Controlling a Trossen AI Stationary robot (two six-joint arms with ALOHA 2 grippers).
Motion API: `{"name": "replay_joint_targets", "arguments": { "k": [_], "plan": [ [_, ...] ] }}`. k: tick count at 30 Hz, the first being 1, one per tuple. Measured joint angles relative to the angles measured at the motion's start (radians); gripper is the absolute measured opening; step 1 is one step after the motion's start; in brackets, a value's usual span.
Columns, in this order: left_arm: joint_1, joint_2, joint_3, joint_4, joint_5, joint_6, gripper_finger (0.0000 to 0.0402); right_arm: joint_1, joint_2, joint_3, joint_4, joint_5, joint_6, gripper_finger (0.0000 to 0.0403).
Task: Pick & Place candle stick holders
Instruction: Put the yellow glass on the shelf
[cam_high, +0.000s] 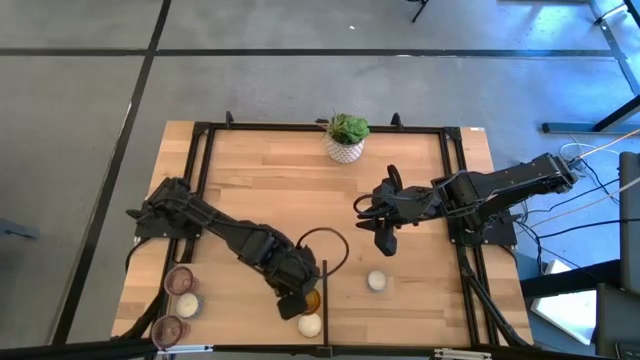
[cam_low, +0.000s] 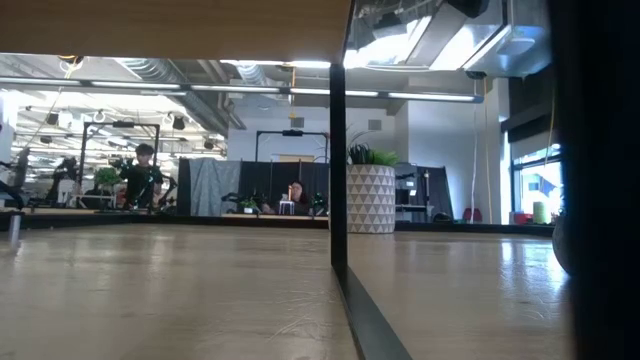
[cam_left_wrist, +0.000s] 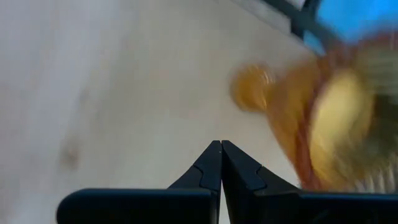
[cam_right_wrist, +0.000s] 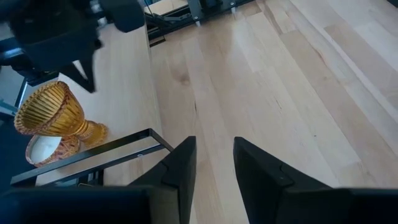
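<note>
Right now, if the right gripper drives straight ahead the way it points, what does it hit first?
Probably bare table. The right gripper, jaws apart and empty, points across open wood; the amber holder sits off to one side. Depth is uncertain.

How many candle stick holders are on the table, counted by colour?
pinkish-purple holders: 2
amber holder: 1
white holders: 3
Total: 6
</note>
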Motion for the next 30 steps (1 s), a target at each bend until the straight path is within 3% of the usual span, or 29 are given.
{"name": "replay_joint_targets", "arguments": {
  "k": [6, 30],
  "plan": [
    [-0.041, 0.0, 0.0, 0.055, 0.084, -0.016, 0.0002, 0.0, 0.0, 0.0, -0.004, 0.0, 0.0, 0.011],
    [-0.004, 0.011, 0.0, 0.116, 0.035, 0.044, 0.0002, 0.0, 0.003, 0.0, -0.005, 0.027, -0.007, 0.011]
  ]
}}
